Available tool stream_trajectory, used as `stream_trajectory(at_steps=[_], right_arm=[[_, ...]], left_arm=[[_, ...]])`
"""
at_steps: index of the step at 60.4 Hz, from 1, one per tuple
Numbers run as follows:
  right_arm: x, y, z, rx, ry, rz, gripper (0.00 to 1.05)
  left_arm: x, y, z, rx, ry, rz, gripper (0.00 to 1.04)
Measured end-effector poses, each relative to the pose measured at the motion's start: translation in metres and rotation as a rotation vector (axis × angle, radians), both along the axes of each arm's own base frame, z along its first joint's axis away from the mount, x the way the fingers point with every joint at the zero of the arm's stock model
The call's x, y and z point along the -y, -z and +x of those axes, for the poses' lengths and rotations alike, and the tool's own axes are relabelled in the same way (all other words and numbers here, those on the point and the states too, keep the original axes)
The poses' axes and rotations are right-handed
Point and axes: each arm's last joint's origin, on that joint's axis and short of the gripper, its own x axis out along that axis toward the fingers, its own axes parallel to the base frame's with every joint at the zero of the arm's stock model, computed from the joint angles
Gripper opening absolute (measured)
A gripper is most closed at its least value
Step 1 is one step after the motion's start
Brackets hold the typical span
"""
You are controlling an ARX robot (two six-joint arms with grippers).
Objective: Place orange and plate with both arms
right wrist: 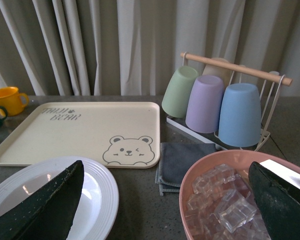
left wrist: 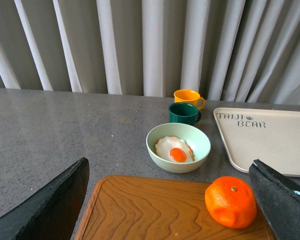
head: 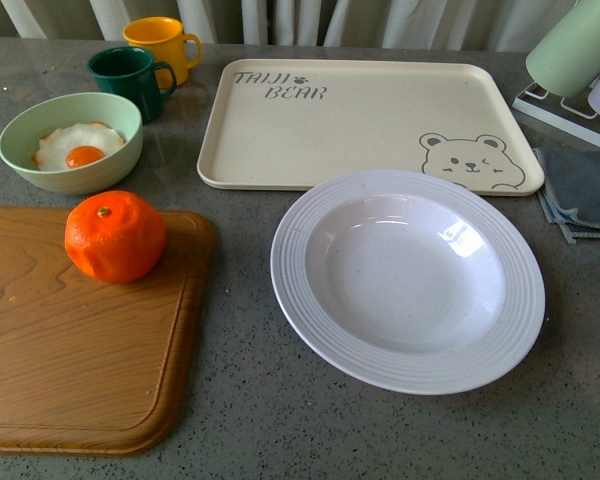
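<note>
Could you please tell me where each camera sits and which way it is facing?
Front view: on the robot's body, looking down at the orange, wooden board, plate and bear tray; no arm shows.
Left wrist view: on that wrist, facing the curtain past orange and egg bowl; open left hand shows.
Right wrist view: on that wrist, facing cup rack and pink ice bowl; open right hand shows.
All three share the bear tray.

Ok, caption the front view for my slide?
Orange on wooden cutting board, empty white plate beside it, bear tray behind.
</note>
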Motion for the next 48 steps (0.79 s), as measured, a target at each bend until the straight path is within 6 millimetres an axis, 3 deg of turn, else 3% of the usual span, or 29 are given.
stream_trajectory(at_steps=[48], right_arm=[[0.0000, 0.0000, 0.0000, 0.000, 0.000, 0.000, 0.96]], left_arm=[[0.0000, 0.0000, 0.0000, 0.000, 0.000, 0.000, 0.96]])
